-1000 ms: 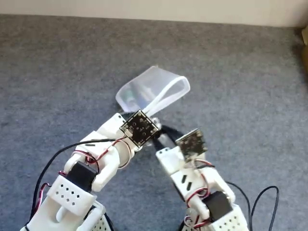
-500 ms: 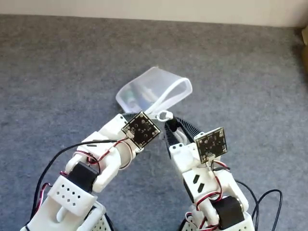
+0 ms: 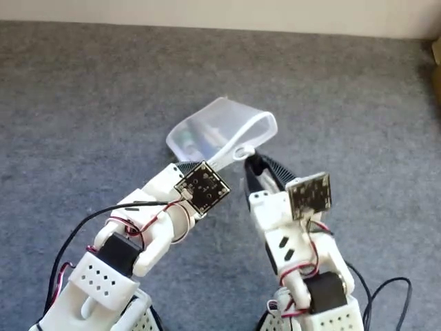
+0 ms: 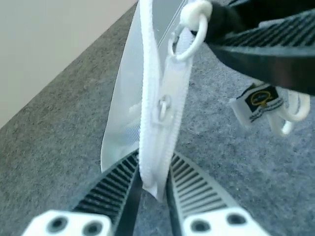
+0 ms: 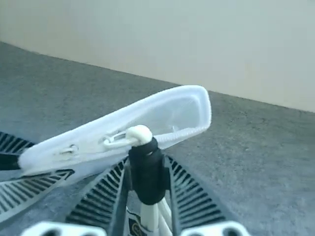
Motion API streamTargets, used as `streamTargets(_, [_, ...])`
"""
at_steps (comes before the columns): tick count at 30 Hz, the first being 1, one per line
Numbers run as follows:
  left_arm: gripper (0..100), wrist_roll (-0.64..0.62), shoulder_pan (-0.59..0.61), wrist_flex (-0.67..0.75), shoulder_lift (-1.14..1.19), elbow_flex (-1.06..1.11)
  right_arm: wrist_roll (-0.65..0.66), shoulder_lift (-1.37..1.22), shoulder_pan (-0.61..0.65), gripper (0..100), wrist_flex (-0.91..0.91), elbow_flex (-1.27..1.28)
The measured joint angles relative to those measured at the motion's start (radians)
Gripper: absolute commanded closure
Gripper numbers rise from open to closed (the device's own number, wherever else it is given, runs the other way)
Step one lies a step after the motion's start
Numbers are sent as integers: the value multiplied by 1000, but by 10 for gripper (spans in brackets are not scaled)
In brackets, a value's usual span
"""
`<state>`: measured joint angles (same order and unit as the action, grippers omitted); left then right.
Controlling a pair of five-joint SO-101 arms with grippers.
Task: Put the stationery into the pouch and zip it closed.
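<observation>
Right gripper (image 5: 146,169) slid zip pull (image 5: 140,134) outward | left gripper (image 4: 153,173) clamps pouch (image 3: 207,127) end

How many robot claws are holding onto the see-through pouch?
2. The left gripper pinches the pouch at one end of its zipper. The right gripper holds the zipper pull farther along the zipper.

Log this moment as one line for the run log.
step: zipping | left hand: shut on pouch zipper end | right hand: shut on zipper pull | zip: partly closed, far end open
</observation>
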<state>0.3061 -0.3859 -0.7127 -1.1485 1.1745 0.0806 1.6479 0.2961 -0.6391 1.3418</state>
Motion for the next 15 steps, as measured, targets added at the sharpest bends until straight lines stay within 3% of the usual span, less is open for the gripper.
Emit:
streamTargets(5, [995, 0, 0, 0, 2, 0, 0, -143, -66, 994, 32, -86])
streamTargets(15, [995, 0, 0, 0, 2, 0, 0, -166, -199, 994, 112, -107])
